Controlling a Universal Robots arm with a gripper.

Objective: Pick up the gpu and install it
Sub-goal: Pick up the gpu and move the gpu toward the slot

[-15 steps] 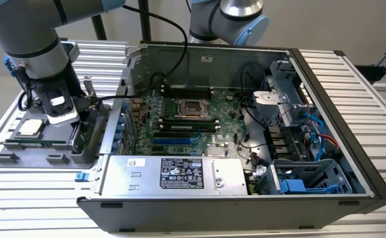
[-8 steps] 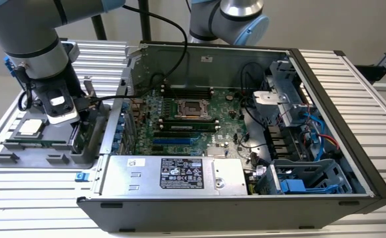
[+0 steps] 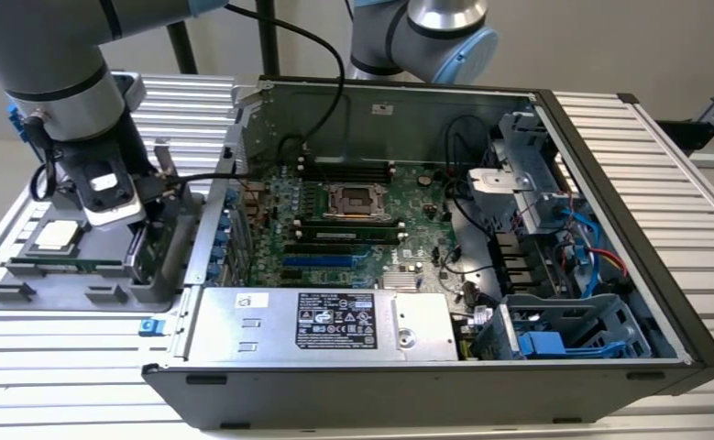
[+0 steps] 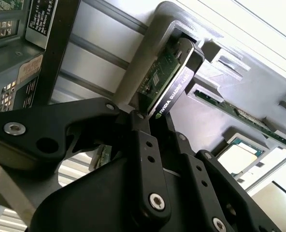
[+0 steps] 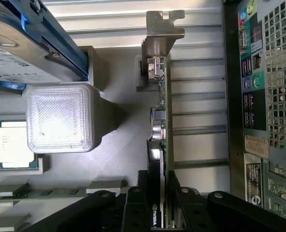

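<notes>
The gpu (image 3: pixel 147 249) stands on edge in a slot of the grey holder tray (image 3: pixel 38 295), at the exterior view's left, beside the open computer case (image 3: pixel 601 211). In both wrist views it is a green card (image 5: pixel 158 121) with a black cooler (image 4: pixel 174 94), and the first shows a silver bracket (image 5: pixel 160 34) at its far end. My gripper (image 3: pixel 134 227) reaches down onto it, and the black fingers (image 5: pixel 137 198) press on both faces of the card. The gripper (image 4: pixel 150 121) is shut on the gpu, which still sits in the holder. The motherboard (image 3: pixel 345 220) lies bare inside the case.
The tray also holds a processor chip (image 5: pixel 12 145), a thin memory stick (image 4: pixel 239 113) and a silver hard drive with a blue frame (image 5: pixel 22 43). A white light block (image 5: pixel 61 118) stands beside the card. The case wall (image 5: pixel 259 96) runs close alongside. A second arm (image 3: pixel 424 37) hangs behind the case.
</notes>
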